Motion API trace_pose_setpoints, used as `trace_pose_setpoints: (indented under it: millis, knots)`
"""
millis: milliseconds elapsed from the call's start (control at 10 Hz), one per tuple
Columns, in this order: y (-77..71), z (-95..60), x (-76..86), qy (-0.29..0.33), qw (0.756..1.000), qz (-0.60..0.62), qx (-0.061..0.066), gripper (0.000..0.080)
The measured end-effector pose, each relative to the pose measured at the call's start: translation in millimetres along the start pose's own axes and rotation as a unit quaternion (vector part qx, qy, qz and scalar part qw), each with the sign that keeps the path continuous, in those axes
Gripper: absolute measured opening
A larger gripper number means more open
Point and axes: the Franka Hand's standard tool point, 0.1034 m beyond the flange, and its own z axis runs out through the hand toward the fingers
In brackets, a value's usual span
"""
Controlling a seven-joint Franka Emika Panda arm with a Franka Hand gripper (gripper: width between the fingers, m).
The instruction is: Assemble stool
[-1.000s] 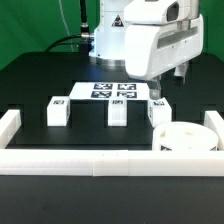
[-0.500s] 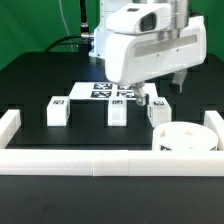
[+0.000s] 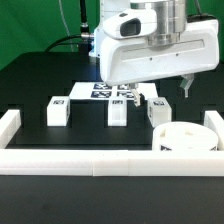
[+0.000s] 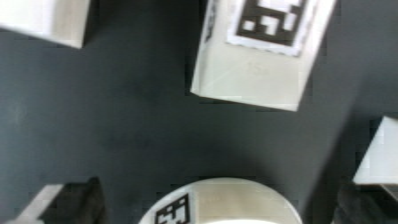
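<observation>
Three white block legs with tags stand in a row: left (image 3: 57, 110), middle (image 3: 118, 108) and right (image 3: 158, 109). The round white seat (image 3: 185, 137) lies in front of the right leg. My gripper (image 3: 140, 97) hangs just behind and above the right leg. It is open and empty. In the wrist view a tagged leg (image 4: 263, 50) lies ahead, and another leg (image 4: 45, 20) shows at a corner. A rounded white tagged part (image 4: 240, 200) sits between my dark fingers (image 4: 63, 205), which do not touch it.
The marker board (image 3: 95, 90) lies behind the legs. Long white rails border the area: front (image 3: 100, 160), the exterior view's left (image 3: 10, 125) and right (image 3: 215, 120). A white piece (image 4: 379, 155) shows at the wrist view's edge.
The arm has shifted toward the exterior view's left and lowered a little. The right leg now shows more fully. No part has moved.
</observation>
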Motion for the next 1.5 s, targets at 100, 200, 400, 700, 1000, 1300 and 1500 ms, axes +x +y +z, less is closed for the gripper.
trace_pose_setpoints:
  millis: [100,200,400,700,1000,1300,1500]
  knots:
    - [-0.9,0.1,0.1,0.000,0.999,0.034,0.003,0.0649]
    - [-1.9,0.8,0.2,0.001,0.998,0.058,0.003,0.0649]
    - [-12.7,13.1,-2.2,0.008,0.987,0.161,-0.002,0.0649]
    - [-13.0,13.5,-2.5,-0.003,0.988,0.154,-0.001,0.0649]
    - [-11.8,16.9,-8.1,-0.094,0.984,0.152,0.006,0.0649]
    - [-12.2,17.5,-17.1,-0.204,0.968,0.149,0.019,0.0649]
    - [-12.4,20.4,-16.9,-0.257,0.955,0.147,0.026,0.0649]
